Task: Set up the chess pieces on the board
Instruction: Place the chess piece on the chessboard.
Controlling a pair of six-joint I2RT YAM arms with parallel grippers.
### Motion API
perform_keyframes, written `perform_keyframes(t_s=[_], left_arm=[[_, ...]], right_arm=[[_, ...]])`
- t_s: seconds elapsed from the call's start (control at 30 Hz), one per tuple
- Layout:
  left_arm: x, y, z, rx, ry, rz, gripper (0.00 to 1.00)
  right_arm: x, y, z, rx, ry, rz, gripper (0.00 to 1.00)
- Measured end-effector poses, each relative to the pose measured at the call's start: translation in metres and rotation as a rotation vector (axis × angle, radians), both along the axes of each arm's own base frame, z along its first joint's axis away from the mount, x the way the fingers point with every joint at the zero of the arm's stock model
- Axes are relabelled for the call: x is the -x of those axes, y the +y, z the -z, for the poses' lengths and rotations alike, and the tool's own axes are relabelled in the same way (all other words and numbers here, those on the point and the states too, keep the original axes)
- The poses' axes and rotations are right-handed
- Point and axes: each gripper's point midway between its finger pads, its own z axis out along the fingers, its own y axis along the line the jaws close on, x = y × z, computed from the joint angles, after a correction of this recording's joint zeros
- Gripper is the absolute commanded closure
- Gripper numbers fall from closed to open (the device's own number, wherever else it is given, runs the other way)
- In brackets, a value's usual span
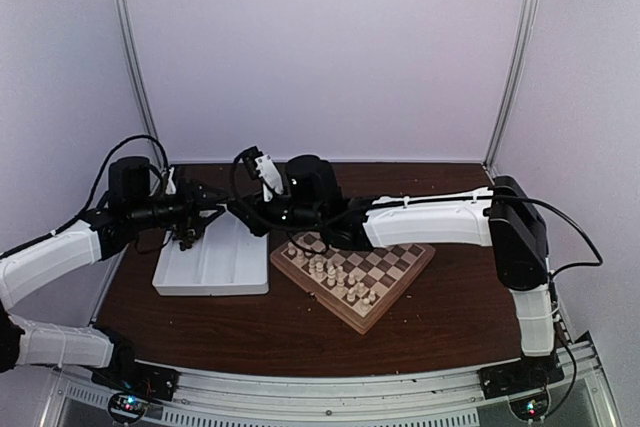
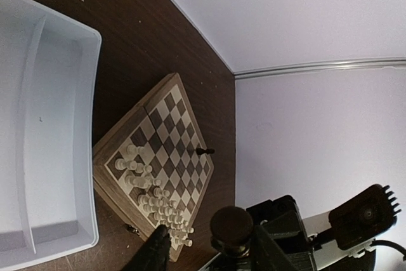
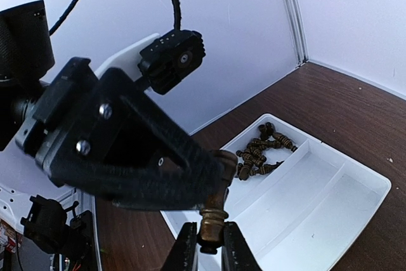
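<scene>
**Top view:** The two arms meet tip to tip in mid-air above the far end of the white tray (image 1: 190, 282). The left gripper (image 1: 213, 213) reaches in from the left. The right gripper (image 1: 250, 213) stretches across from the right, its arm passing over the far corner of the board (image 1: 385, 302). The board sits corner-on on the dark table (image 1: 300, 342), just right of the tray, w/ cream pieces (image 1: 338, 272) bunched on its near-left side. What sits btwn the tips is too small to tell here.

**Left wrist view:** The cam looks down on tray and board. The cream pieces crowd along one edge, and a lone dark piece (image 2: 203, 151) stands near the rim on the opposite side. At the bottom of the frame is the rounded end of a dark brown chess piece (image 2: 231, 223). One left finger (image 2: 158, 252) stands clear of it w/ a visible gap, so the jaws are partway apart and not clamping. The right arm's black hardware crowds in beside it.

**Right wrist view:** The right gripper's fingers (image 3: 186, 245) are pinched narrow on the lower end of the dark brown chess piece, held in the air above the tray. One black left finger (image 3: 190, 163) touches the piece's wide base. Beyond, a heap of dark pieces (image 3: 260, 150) lies at the far end of one tray compartment.
</scene>
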Motion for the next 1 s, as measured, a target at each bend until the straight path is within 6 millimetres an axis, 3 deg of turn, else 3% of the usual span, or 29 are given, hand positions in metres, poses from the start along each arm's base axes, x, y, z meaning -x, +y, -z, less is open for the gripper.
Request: perform_keyframes(t_s=[0.23,0.47,0.57,0.63,0.83,0.9,1.0], left_arm=[[-0.009,0.047,-0.004,-0.065,-0.023,-0.065,0.25],[0.007,0.053,-0.054,-0.191,-0.260,0.009,0.23],[0.014,0.054,-0.058,-0.242,-0.326,0.039,0.23],[0.015,0.053,-0.055,-0.262,-0.341,0.058,0.24],[0.023,0.032,-0.049,-0.293,-0.416,0.170,0.25],[0.028,0.019,-0.047,-0.306,-0.447,0.223,0.25],[0.032,0.003,-0.039,-0.332,-0.469,0.291,0.25]], right_arm=[[0.002,-0.003,0.018,0.031,0.020,0.000,0.91],[0.010,-0.016,0.035,0.106,0.086,-0.021,0.90],[0.018,-0.031,0.026,0.149,0.134,-0.050,0.90],[0.020,-0.047,0.013,0.176,0.152,-0.052,0.90],[0.021,-0.120,-0.041,0.260,0.155,-0.001,0.92],[0.022,-0.145,-0.044,0.316,0.171,0.019,0.93],[0.022,-0.180,-0.028,0.438,0.219,0.055,0.92]])
